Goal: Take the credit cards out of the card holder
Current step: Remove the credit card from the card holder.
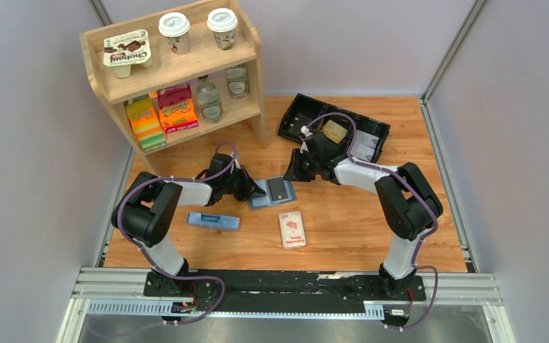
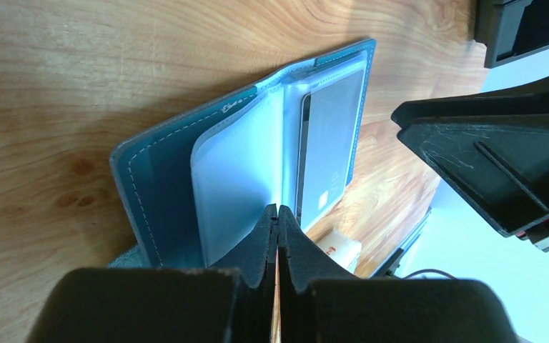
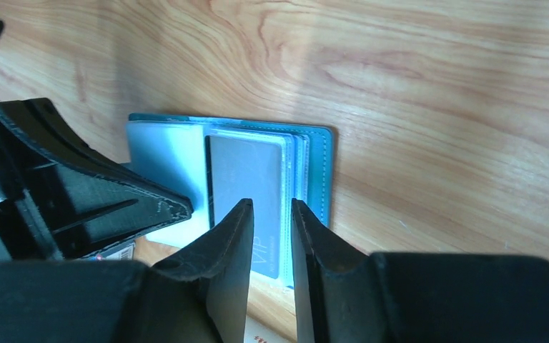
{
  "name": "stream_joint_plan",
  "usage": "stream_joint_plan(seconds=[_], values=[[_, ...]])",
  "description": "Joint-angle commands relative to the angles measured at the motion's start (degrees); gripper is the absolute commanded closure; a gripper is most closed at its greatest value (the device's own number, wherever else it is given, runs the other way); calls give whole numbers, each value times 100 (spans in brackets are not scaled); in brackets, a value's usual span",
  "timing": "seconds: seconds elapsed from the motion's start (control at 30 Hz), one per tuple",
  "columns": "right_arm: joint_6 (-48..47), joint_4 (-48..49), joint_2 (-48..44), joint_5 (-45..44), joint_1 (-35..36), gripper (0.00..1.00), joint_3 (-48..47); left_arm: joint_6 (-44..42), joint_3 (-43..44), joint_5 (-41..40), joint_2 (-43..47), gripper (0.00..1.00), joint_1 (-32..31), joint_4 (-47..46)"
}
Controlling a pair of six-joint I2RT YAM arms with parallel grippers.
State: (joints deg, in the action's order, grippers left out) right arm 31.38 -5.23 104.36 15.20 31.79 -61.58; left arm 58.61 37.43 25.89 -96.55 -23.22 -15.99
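The light blue card holder (image 1: 263, 198) lies open on the wooden table, and it also shows in the left wrist view (image 2: 157, 179) and the right wrist view (image 3: 164, 153). A dark grey card (image 1: 280, 189) sits in its right panel (image 2: 329, 143), (image 3: 246, 175). A tan-gold card (image 1: 334, 131) lies in the black tray. My left gripper (image 2: 277, 211) is shut, with its tips at the holder's clear middle sleeve. My right gripper (image 3: 271, 204) is slightly open just above the right edge of the grey card, not gripping it.
A black tray (image 1: 372, 128) stands at the back right. A wooden shelf (image 1: 179, 71) with cups and boxes is at the back left. A pale blue narrow box (image 1: 214, 221) and a white pack with a red picture (image 1: 292, 229) lie in front of the holder.
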Motion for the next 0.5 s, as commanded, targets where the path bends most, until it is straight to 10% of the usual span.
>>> stream_joint_plan(seconds=[0.0, 0.47], values=[[-149, 329, -197, 395, 11, 71, -170, -183, 177, 118, 40, 96, 28, 52], [-26, 734, 375, 545, 11, 82, 383, -87, 203, 294, -83, 73, 28, -185]])
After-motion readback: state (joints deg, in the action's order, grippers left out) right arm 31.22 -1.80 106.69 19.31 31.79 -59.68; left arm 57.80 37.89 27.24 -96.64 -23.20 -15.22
